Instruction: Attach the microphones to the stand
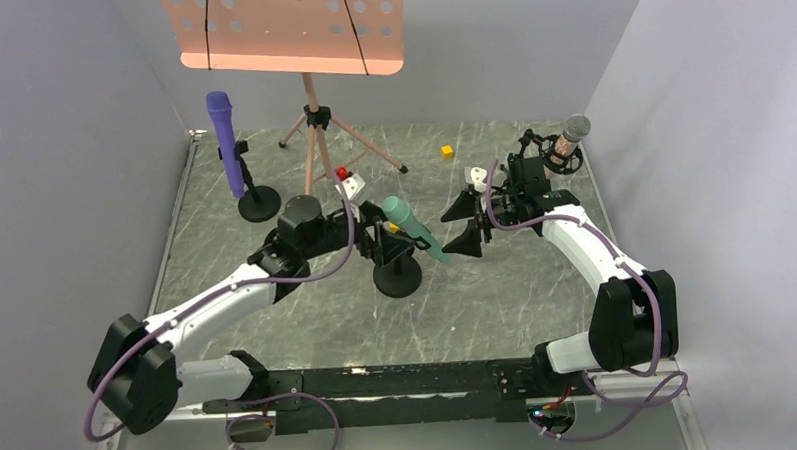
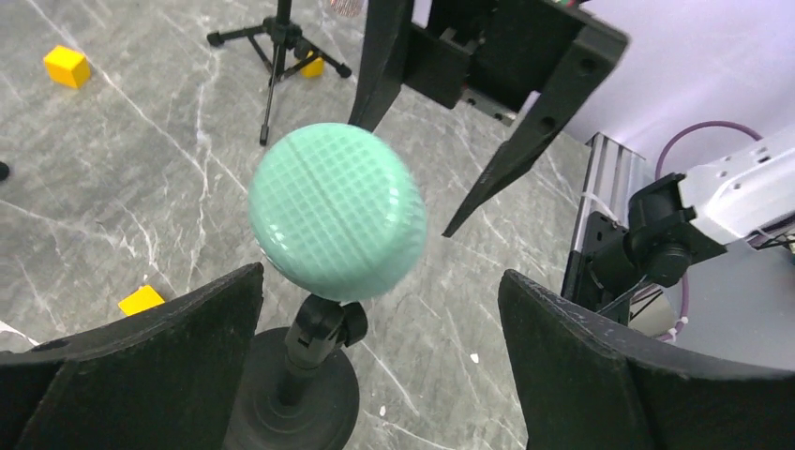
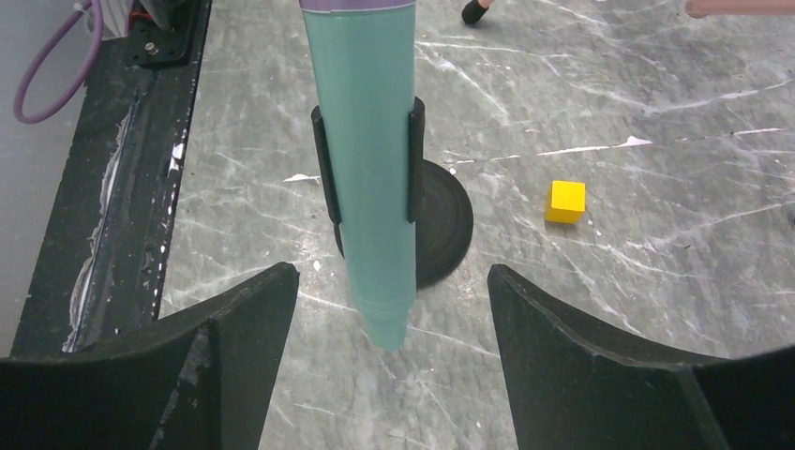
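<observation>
Teal microphone (image 1: 413, 227) sits in clip (image 3: 412, 159) of centre stand, tilted: head far-left, tail poking past clip toward near-right.
Left gripper (image 2: 380, 277) spread wide either side of head, not touching.
Right gripper (image 3: 392, 272) also open, flanking tail, apart.
Risks: finger catching mic on withdrawal could rock round base (image 1: 397, 278) or pop body from clip; slack clip could let mic slide through.
No bins or trays visible, holders only.
Purple microphone (image 1: 225, 141) on far-left stand.
Glittery microphone (image 1: 572, 137) in far-right mount.
</observation>
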Tool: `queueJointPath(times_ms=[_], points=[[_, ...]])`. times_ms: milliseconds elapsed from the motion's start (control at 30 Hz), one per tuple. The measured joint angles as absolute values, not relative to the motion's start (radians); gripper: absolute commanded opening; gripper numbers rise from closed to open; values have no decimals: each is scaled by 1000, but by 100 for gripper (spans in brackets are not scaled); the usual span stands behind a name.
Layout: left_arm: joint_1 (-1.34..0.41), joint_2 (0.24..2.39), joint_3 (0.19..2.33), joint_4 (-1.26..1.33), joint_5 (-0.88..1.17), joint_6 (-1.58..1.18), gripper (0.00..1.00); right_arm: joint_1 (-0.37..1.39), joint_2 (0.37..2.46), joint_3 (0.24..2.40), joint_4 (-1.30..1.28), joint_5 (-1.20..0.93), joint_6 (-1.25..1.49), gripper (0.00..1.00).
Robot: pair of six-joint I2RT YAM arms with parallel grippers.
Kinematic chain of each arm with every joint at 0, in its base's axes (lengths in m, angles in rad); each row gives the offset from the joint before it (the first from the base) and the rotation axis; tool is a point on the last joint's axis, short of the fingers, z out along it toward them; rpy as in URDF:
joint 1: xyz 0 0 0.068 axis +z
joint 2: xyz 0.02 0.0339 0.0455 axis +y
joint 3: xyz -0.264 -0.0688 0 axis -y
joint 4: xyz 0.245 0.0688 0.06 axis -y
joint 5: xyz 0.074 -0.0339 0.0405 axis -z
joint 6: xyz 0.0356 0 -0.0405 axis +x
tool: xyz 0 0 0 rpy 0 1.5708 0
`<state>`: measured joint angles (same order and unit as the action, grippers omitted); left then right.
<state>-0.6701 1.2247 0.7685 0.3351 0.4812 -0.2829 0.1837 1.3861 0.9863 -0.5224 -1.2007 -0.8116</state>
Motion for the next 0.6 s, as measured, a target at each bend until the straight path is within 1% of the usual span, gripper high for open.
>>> queueJointPath(times_ms=[200, 300, 400, 500, 600], points=[[-667, 1083, 696, 370, 485, -292, 99, 192, 1386, 988, -529, -1204, -806, 83], [-643, 982, 656, 337, 471, -290, 99, 217, 1388, 1004, -539, -1177, -786, 85], [-566, 861, 643, 218, 438, -278, 99, 257, 1394, 1047, -555, -1139, -764, 89], [-483, 748, 655, 54, 389, -229, 99, 297, 1406, 1100, -578, -1102, -747, 89], [-459, 670, 677, -100, 324, -151, 99, 334, 1415, 1137, -584, -1071, -728, 89]])
